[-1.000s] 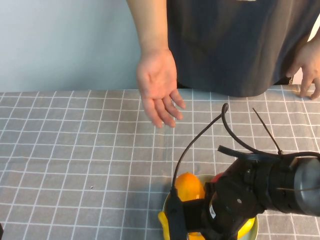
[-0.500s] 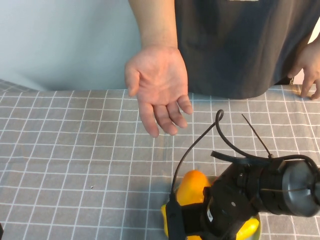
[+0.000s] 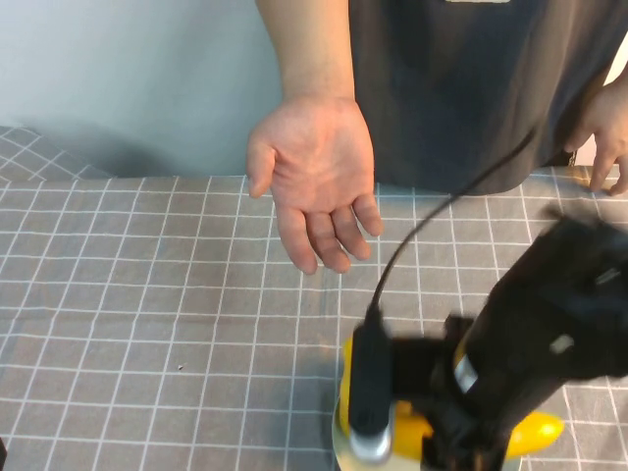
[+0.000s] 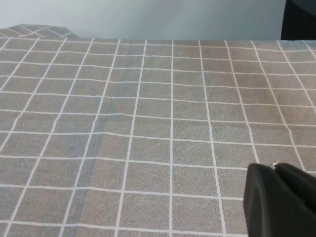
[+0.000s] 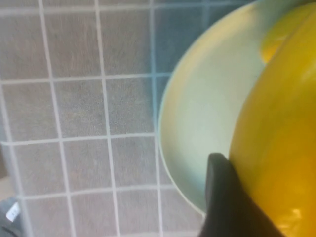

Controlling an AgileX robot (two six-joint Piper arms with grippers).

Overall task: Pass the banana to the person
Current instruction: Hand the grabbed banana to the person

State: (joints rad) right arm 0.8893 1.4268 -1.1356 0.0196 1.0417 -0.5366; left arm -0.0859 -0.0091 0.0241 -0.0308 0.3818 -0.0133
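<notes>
The person (image 3: pixel 461 88) stands at the far side of the table in a dark grey shirt, one open palm (image 3: pixel 314 182) held up over the cloth. My right gripper (image 3: pixel 461 442) is low at the near edge over a pale green plate (image 5: pixel 197 113), blurred by motion. One black finger (image 5: pixel 222 197) presses against the glossy yellow banana (image 5: pixel 281 138), whose pointed end (image 3: pixel 538 432) sticks out to the right of the arm. My left gripper (image 4: pixel 274 170) hovers over bare cloth, fingers together and empty.
Grey cloth with a white grid (image 3: pixel 147 294) covers the table. A second yellow-orange fruit (image 5: pixel 276 34) lies on the plate behind the banana. The person's other hand (image 3: pixel 603 147) rests at the far right edge. A black cable (image 3: pixel 432 226) arcs up from the right arm.
The right arm has swung up and to the right with the yellow fruit in its grip, blurring. The person's open palm has stayed held out. The left arm has not moved.
</notes>
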